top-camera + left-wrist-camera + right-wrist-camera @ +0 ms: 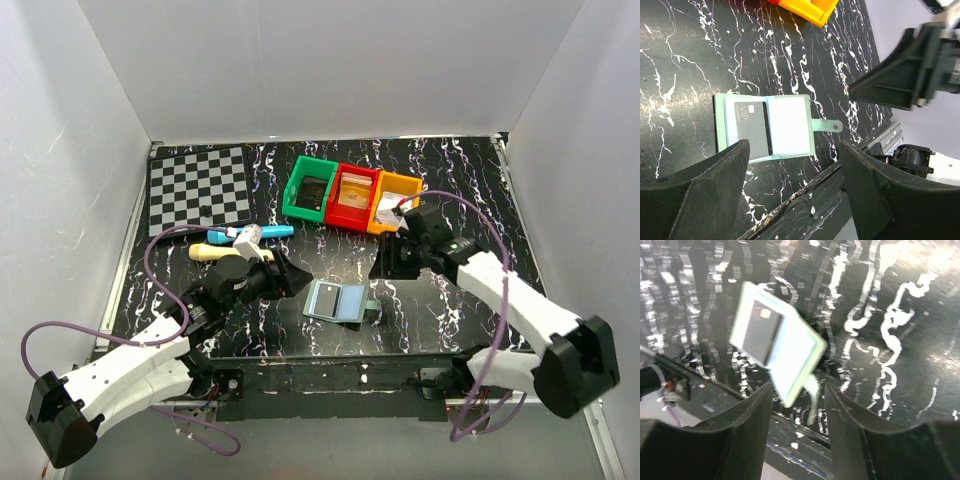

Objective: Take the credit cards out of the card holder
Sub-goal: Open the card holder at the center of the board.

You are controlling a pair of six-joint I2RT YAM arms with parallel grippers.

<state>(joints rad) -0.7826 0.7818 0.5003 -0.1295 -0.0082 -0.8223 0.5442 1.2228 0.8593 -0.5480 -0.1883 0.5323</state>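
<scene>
The card holder (338,302) lies open and flat on the black marbled table, near its front edge, with its tab (832,125) pointing right. A dark, nearly black credit card (752,131) sits in its left panel; the right panel (788,125) is pale and bare. My left gripper (290,276) hovers just left of the holder, open with nothing between its fingers (710,192). My right gripper (385,262) hangs above and to the right of it, also open and empty. The right wrist view shows the holder (790,352) and card (759,332) blurred beyond the fingers (747,430).
Green (308,188), red (352,195) and orange (393,203) bins stand in a row at the back. A checkerboard mat (198,185) lies back left. A blue pen (268,231) and a pale wooden piece (213,253) lie by the left arm.
</scene>
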